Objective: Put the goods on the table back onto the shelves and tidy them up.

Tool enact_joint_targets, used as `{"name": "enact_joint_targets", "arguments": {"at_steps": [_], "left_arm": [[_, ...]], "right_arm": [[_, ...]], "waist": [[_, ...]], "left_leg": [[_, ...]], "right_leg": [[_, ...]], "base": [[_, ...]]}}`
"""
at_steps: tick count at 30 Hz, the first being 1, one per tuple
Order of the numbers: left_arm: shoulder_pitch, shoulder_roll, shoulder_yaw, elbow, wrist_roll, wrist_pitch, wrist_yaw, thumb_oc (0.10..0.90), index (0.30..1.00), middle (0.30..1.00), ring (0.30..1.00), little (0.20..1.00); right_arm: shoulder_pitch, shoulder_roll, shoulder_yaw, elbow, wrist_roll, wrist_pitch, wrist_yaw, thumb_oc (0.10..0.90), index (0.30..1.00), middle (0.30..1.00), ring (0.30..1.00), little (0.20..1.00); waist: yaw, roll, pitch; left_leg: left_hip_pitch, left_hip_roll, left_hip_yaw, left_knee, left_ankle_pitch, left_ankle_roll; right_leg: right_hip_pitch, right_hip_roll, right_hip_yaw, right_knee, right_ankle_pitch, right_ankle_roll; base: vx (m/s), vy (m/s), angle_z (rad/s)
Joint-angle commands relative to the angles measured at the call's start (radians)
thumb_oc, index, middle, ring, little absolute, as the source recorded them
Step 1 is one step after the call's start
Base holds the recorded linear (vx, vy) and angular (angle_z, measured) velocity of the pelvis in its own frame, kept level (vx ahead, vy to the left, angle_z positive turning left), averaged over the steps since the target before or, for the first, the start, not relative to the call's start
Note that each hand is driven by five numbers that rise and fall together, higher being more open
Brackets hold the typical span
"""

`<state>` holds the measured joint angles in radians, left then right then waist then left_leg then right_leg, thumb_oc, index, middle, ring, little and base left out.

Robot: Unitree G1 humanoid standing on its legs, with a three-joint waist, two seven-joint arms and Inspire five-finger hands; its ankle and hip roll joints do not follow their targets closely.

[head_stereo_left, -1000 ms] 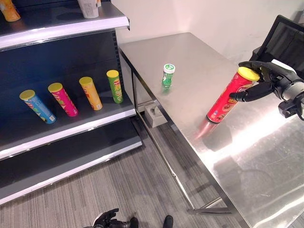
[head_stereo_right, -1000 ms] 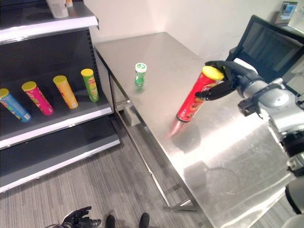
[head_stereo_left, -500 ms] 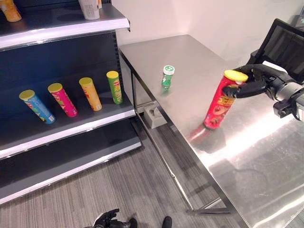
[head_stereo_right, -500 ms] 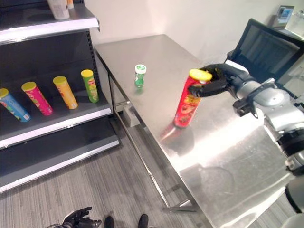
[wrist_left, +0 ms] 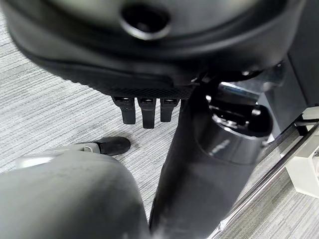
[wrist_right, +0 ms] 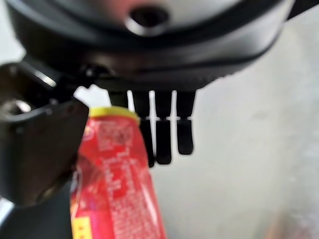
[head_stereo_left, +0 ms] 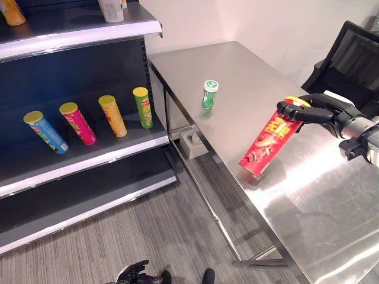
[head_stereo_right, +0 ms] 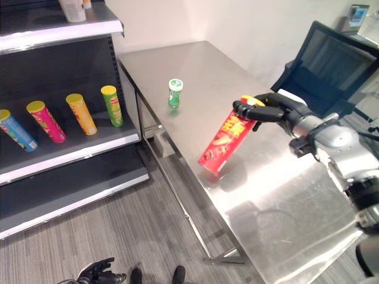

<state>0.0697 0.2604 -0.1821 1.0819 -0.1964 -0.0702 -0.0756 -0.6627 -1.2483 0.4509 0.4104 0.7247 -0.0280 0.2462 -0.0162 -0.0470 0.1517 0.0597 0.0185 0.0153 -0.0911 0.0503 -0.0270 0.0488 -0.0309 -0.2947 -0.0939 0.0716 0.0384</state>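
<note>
Gripping the red can [head_stereo_left: 266,145] tilted on the counter [head_stereo_left: 249,71] in our right hand [head_stereo_right: 269,110], we note the green bottle [head_stereo_left: 209,94] also unshelved.

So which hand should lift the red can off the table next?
Right. The right hand is already at the top of the tilted red can, fingers just below its yellow lid. The left hand hangs low by the floor.

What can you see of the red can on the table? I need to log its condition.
The red can is a tall tube with printed graphics and a yellow lid. It leans steeply, its base near the steel table's front edge and its top toward the right hand, whose fingers and thumb pinch it just under the lid. No damage is visible.
</note>
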Motion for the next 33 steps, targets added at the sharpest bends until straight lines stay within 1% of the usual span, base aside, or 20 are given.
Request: {"name": "enact_joint_targets", "arguments": {"at_steps": [1,4,9,12,13,14,15,17,18,19,20,22,24,25,26,27,29,31,32,33], "left_arm": [[0.001,0.038,-0.025,0.022,-0.007,-0.024,-0.001,0.800,0.900,0.900,0.900,0.900],[0.005,0.038,-0.007,0.011,-0.002,-0.024,0.003,0.800,0.900,0.900,0.900,0.900],[0.014,0.041,0.019,0.001,-0.002,-0.026,0.011,0.800,0.900,0.900,0.900,0.900],[0.020,0.044,0.025,-0.004,-0.002,-0.026,0.016,0.800,0.900,0.900,0.900,0.900],[0.028,0.048,0.042,-0.018,0.001,-0.030,0.025,0.800,0.900,0.900,0.900,0.900],[0.035,0.053,0.053,-0.025,0.005,-0.031,0.030,0.800,0.900,0.900,0.900,0.900],[0.038,0.056,0.059,-0.027,0.008,-0.033,0.034,0.800,0.900,0.900,0.900,0.900],[0.038,0.055,0.060,-0.027,0.008,-0.033,0.035,0.800,0.900,0.900,0.900,0.900],[0.050,0.058,0.075,-0.033,0.008,-0.037,0.040,0.800,0.900,0.900,0.900,0.900],[0.047,0.063,0.085,-0.041,-0.002,-0.039,0.046,0.800,0.900,0.900,0.900,0.900],[0.046,0.063,0.085,-0.041,-0.002,-0.039,0.046,0.800,0.900,0.900,0.900,0.900],[0.042,0.064,0.091,-0.044,-0.004,-0.043,0.049,0.800,0.900,0.900,0.900,0.900],[0.039,0.070,0.103,-0.050,-0.011,-0.047,0.053,0.800,0.900,0.900,0.900,0.900],[0.035,0.074,0.107,-0.047,-0.012,-0.049,0.056,0.800,0.900,0.900,0.900,0.900],[0.035,0.074,0.107,-0.046,-0.012,-0.049,0.056,0.800,0.900,0.900,0.900,0.900],[0.031,0.081,0.111,-0.048,-0.015,-0.053,0.062,0.800,0.900,0.900,0.900,0.900],[0.022,0.086,0.113,-0.049,-0.020,-0.059,0.071,0.800,0.900,0.900,0.900,0.900],[0.021,0.087,0.112,-0.048,-0.019,-0.064,0.077,0.800,0.900,0.900,0.900,0.900],[0.017,0.090,0.107,-0.048,-0.017,-0.065,0.081,0.800,0.900,0.900,0.900,0.900],[0.020,0.091,0.110,-0.051,-0.019,-0.065,0.079,0.800,0.900,0.900,0.900,0.900]], "right_arm": [[-0.090,-0.047,-0.156,-0.066,0.086,-0.164,-0.097,0.400,0.300,0.300,0.300,0.300],[0.008,-0.014,-0.303,-0.143,0.090,-0.193,-0.125,0.400,0.300,0.300,0.300,0.300],[0.058,0.016,-0.430,-0.263,0.046,-0.244,-0.174,0.400,0.300,0.300,0.300,0.300],[0.074,0.024,-0.471,-0.314,0.003,-0.261,-0.205,0.400,0.300,0.300,0.300,0.300],[0.069,0.023,-0.508,-0.403,-0.106,-0.286,-0.254,0.400,0.300,0.300,0.300,0.300],[0.062,0.013,-0.519,-0.462,-0.187,-0.295,-0.279,0.400,0.300,0.300,0.300,0.300],[0.053,0.003,-0.518,-0.492,-0.229,-0.298,-0.290,0.400,0.300,0.300,0.300,0.300],[0.052,0.005,-0.517,-0.494,-0.232,-0.296,-0.293,0.400,0.300,0.300,0.300,0.300],[0.033,-0.010,-0.514,-0.549,-0.296,-0.303,-0.307,0.400,0.300,0.300,0.300,0.300],[0.003,-0.033,-0.507,-0.601,-0.360,-0.317,-0.323,0.400,0.300,0.300,0.300,0.300],[0.001,-0.032,-0.505,-0.602,-0.362,-0.316,-0.325,0.400,0.300,0.300,0.300,0.300],[-0.011,-0.047,-0.502,-0.630,-0.417,-0.314,-0.337,0.400,0.300,0.300,0.300,0.300],[-0.024,-0.065,-0.489,-0.684,-0.505,-0.311,-0.349,0.400,0.300,0.300,0.300,0.300],[-0.027,-0.064,-0.478,-0.696,-0.526,-0.311,-0.349,0.400,0.300,0.300,0.300,0.300],[-0.029,-0.063,-0.476,-0.696,-0.527,-0.311,-0.350,0.400,0.300,0.300,0.300,0.300],[-0.036,-0.069,-0.466,-0.706,-0.546,-0.310,-0.355,0.400,0.300,0.300,0.300,0.300],[-0.059,-0.080,-0.429,-0.708,-0.579,-0.303,-0.364,0.400,0.300,0.300,0.300,0.300],[-0.078,-0.088,-0.392,-0.714,-0.602,-0.298,-0.364,0.400,0.300,0.300,0.300,0.300],[-0.092,-0.091,-0.369,-0.714,-0.615,-0.293,-0.365,0.400,0.300,0.300,0.300,0.300],[-0.096,-0.091,-0.357,-0.722,-0.614,-0.288,-0.354,0.400,0.300,0.300,0.300,0.300]], "waist": [[0.025,-0.045,-0.039],[0.025,-0.041,-0.042],[0.027,-0.036,-0.049],[0.030,-0.035,-0.052],[0.035,-0.031,-0.053],[0.040,-0.030,-0.054],[0.043,-0.029,-0.054],[0.042,-0.029,-0.053],[0.049,-0.027,-0.051],[0.066,-0.034,-0.027],[0.063,-0.034,-0.027],[0.070,-0.039,-0.011],[0.078,-0.048,0.000],[0.080,-0.054,0.002],[0.079,-0.054,0.002],[0.081,-0.064,0.010],[0.075,-0.065,0.014],[0.063,-0.051,0.006],[0.061,-0.038,0.001],[0.060,-0.024,-0.006]], "left_leg": [[0.031,0.068,0.102,0.004,-0.062,-0.088],[0.035,0.071,0.103,0.004,-0.066,-0.087],[0.045,0.078,0.102,0.004,-0.069,-0.086],[0.049,0.080,0.100,0.004,-0.070,-0.085],[0.053,0.085,0.096,0.004,-0.069,-0.085],[0.055,0.089,0.090,0.004,-0.069,-0.086],[0.056,0.091,0.089,0.004,-0.067,-0.086],[0.057,0.092,0.089,0.004,-0.067,-0.087],[0.057,0.097,0.082,0.004,-0.060,-0.087],[0.027,0.093,0.063,0.035,-0.048,-0.087],[0.024,0.092,0.060,0.040,-0.050,-0.087],[-0.013,0.086,0.046,0.082,-0.054,-0.088],[-0.042,0.114,0.030,0.105,-0.047,-0.102],[-0.045,0.132,0.028,0.108,-0.044,-0.109],[-0.045,0.132,0.027,0.109,-0.044,-0.110],[-0.056,0.163,0.026,0.121,-0.032,-0.121],[-0.058,0.214,0.035,0.124,-0.021,-0.125],[-0.043,0.264,0.052,0.095,0.007,-0.136],[-0.040,0.284,0.056,0.075,0.023,-0.149],[-0.035,0.286,0.044,0.057,0.023,-0.158]], "right_leg": [[0.057,-0.036,0.052,0.007,-0.070,0.097],[0.059,-0.034,0.052,0.007,-0.074,0.096],[0.065,-0.030,0.054,0.007,-0.079,0.093],[0.067,-0.028,0.055,0.007,-0.082,0.090],[0.070,-0.022,0.057,0.007,-0.088,0.087],[0.071,-0.018,0.058,0.007,-0.092,0.084],[0.072,-0.015,0.058,0.007,-0.094,0.082],[0.072,-0.015,0.058,0.007,-0.094,0.082],[0.073,-0.008,0.061,0.007,-0.101,0.076],[0.074,-0.009,0.056,0.007,-0.104,0.069],[0.073,-0.009,0.054,0.007,-0.104,0.069],[0.074,-0.016,0.039,0.007,-0.101,0.068],[0.074,-0.029,0.016,0.007,-0.090,0.070],[0.074,-0.034,0.013,0.007,-0.087,0.073],[0.074,-0.033,0.013,0.007,-0.087,0.073],[0.070,-0.049,0.009,0.007,-0.081,0.080],[0.055,-0.078,0.001,0.007,-0.072,0.093],[0.035,-0.102,-0.003,0.007,-0.065,0.113],[0.025,-0.114,-0.003,0.007,-0.063,0.122],[0.020,-0.120,0.002,0.007,-0.062,0.129]], "base": [[0.00,-0.031,-0.01],[0.00,-0.032,0.00],[0.00,-0.039,-0.01],[0.00,-0.036,0.00],[-0.01,-0.087,0.01],[-0.01,-0.106,0.02],[0.00,-0.057,0.03],[-0.01,-0.032,0.03],[-0.11,-0.084,0.01],[-0.11,-0.084,0.02],[-0.13,-0.045,0.07],[-0.10,0.013,0.21],[-0.10,0.085,0.51],[-0.04,0.074,0.53],[-0.05,0.089,0.39],[-0.07,0.115,0.34],[-0.08,0.242,0.12],[-0.07,0.344,0.03],[-0.05,0.371,0.06],[-0.03,0.381,0.04]]}}
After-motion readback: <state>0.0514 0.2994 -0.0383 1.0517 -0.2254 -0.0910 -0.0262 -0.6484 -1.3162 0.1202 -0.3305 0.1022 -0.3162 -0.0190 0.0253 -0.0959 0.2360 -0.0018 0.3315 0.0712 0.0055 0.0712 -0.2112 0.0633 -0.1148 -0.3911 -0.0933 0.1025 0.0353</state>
